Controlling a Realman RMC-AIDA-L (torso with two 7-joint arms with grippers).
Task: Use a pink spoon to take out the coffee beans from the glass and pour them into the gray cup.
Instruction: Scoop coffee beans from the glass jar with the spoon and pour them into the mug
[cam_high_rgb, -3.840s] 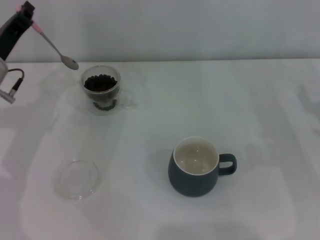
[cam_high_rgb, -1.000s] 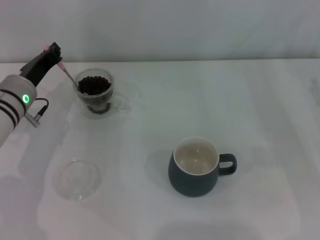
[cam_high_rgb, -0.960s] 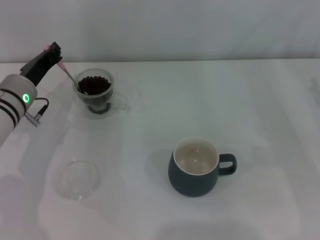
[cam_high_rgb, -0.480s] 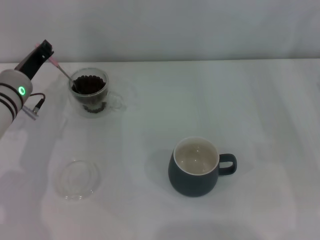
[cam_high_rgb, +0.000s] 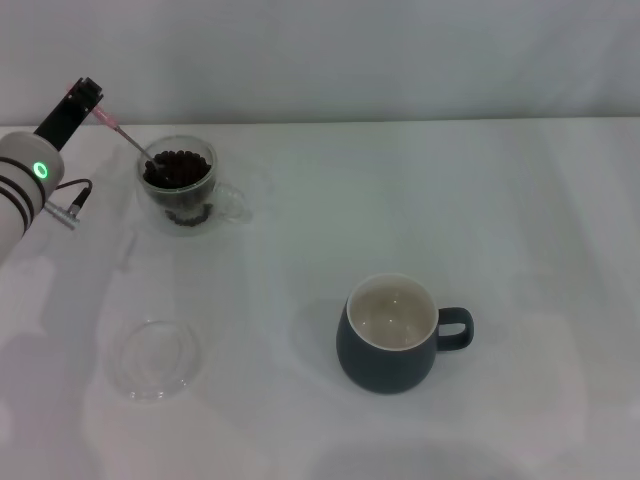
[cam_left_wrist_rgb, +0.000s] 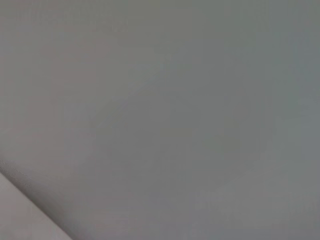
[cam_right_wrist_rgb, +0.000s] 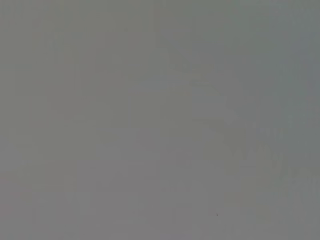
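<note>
In the head view my left gripper is at the far left, above the table's back edge, shut on the pink spoon by its pale pink handle. The spoon slants down to the right, and its metal bowl dips into the glass at the rim nearest the gripper. The glass is clear, its handle points right, and dark coffee beans fill it. The gray cup stands near the middle front, its cream inside bare, its handle to the right. The right gripper is out of view. Both wrist views show only plain grey.
A flat clear glass dish lies on the white table at the front left, in front of the glass. A grey wall runs behind the table's back edge.
The left gripper brought the spoon down from above and left of the glass into the beans. The glass shifted a little to the left. In the last half second the spoon's bowl rose slightly.
</note>
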